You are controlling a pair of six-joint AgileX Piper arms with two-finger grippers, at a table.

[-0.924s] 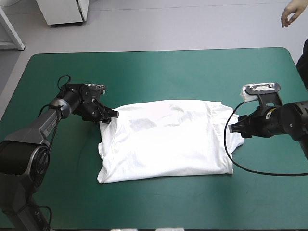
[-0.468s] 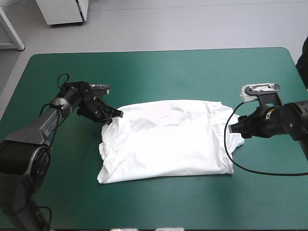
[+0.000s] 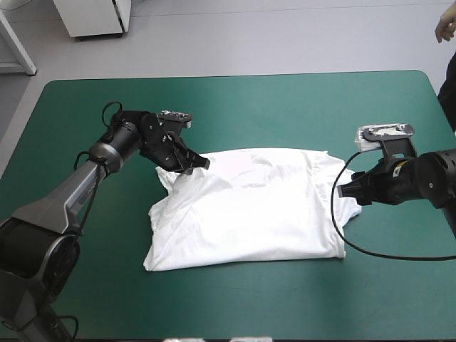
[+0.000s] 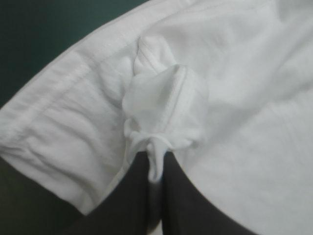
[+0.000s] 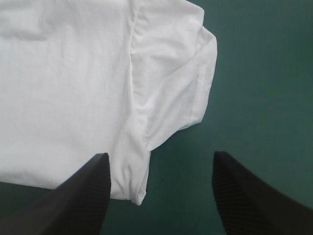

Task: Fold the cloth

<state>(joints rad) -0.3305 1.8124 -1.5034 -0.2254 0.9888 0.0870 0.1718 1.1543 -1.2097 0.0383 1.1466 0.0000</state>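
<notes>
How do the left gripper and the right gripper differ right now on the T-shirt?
The left gripper has its jaws shut on a pinched bunch of the white short-sleeved T-shirt; the right gripper has its jaws open, holding nothing. The left gripper is over the shirt's far left corner; the right gripper is beside its right edge, over the teal-green table cover. Both are at the shirt's edges.

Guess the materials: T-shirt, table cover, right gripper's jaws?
T-shirt: thin white knit, likely cotton, matte; stitched hems, soft wrinkles, bunches where pinched.
Table cover: teal-green, matte, smooth, perhaps felt or rubber mat; can't tell.
Right gripper jaws: black, matte, finely ribbed inner faces, probably rubber or plastic.
</notes>
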